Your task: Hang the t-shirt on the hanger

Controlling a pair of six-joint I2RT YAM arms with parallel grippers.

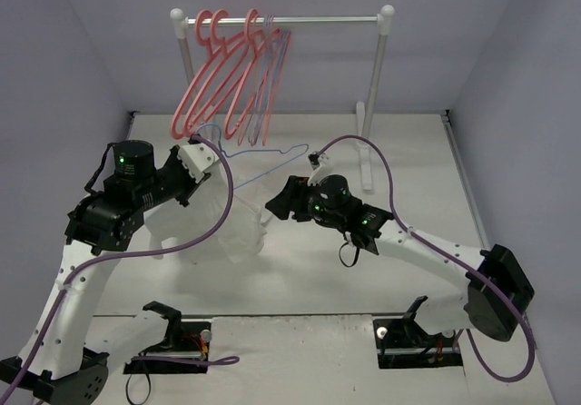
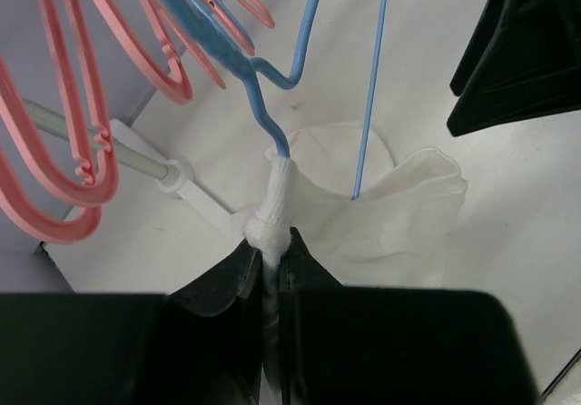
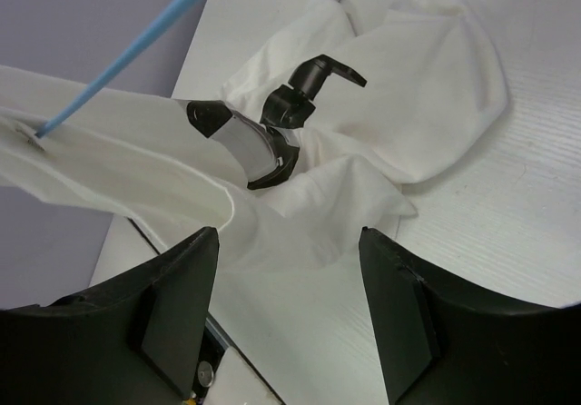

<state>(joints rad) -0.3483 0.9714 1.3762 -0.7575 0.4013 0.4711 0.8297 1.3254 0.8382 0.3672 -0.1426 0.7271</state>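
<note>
My left gripper (image 2: pixel 270 242) is shut on a bunched edge of the white t-shirt (image 2: pixel 381 207), with the hanger (image 2: pixel 266 119) rising out of that bunch. The hanger is thin and light blue, and one straight wire runs down into the cloth. In the top view my left gripper (image 1: pixel 213 158) holds them above the table, and the t-shirt (image 1: pixel 231 228) droops below the hanger (image 1: pixel 272 152). My right gripper (image 1: pixel 270 210) is just right of the shirt. Its jaws (image 3: pixel 289 273) stand open over loose t-shirt cloth (image 3: pixel 427 105) with nothing between them. The hanger wire (image 3: pixel 136 46) crosses the upper left.
A white clothes rail (image 1: pixel 318 19) stands at the back with several pink hangers (image 1: pixel 222 78) at its left end, close to my left gripper. Its foot (image 1: pixel 365 155) sits on the table behind my right arm. A black and grey arm link (image 3: pixel 250 142) lies beyond the cloth.
</note>
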